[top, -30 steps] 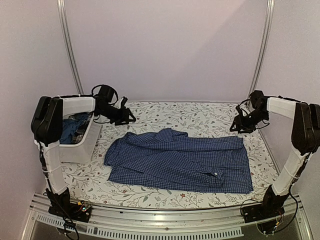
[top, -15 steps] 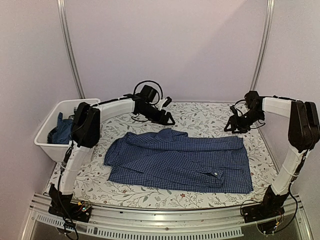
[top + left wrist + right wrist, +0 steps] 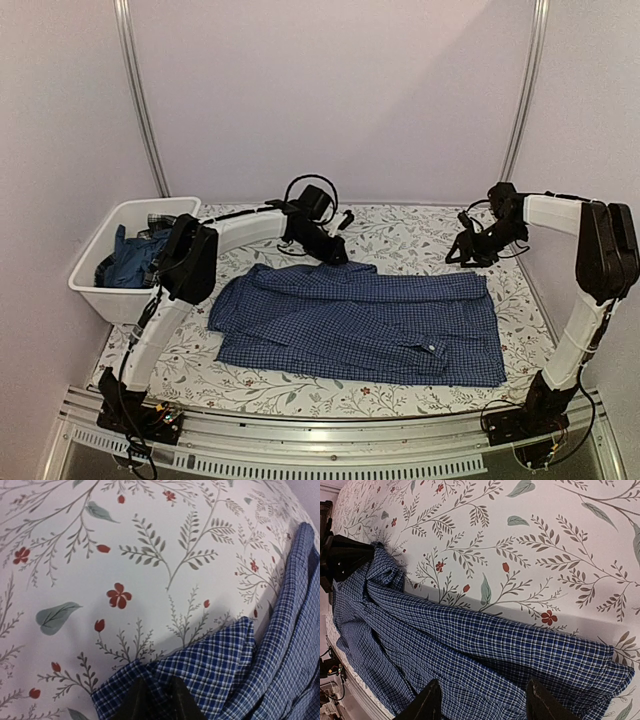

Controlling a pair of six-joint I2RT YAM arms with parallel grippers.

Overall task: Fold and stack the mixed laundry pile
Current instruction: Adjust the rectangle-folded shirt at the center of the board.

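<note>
The shirt (image 3: 360,320) lies spread across the middle of the table (image 3: 400,230), and the rest of the pile (image 3: 128,262) sits in the tub (image 3: 100,292) at ten o'clock. My left gripper (image 3: 157,701) is at the shirt's twelve o'clock edge, jaws narrow and tips down on a corner of cloth, though I cannot tell whether they have pinched it; my right gripper (image 3: 482,700) hangs released, jaws wide, above the two o'clock corner. To fold well, I judge both should take matching far-edge holds, top layer only, then carry that edge evenly toward six o'clock without trapping wrinkles.
</note>
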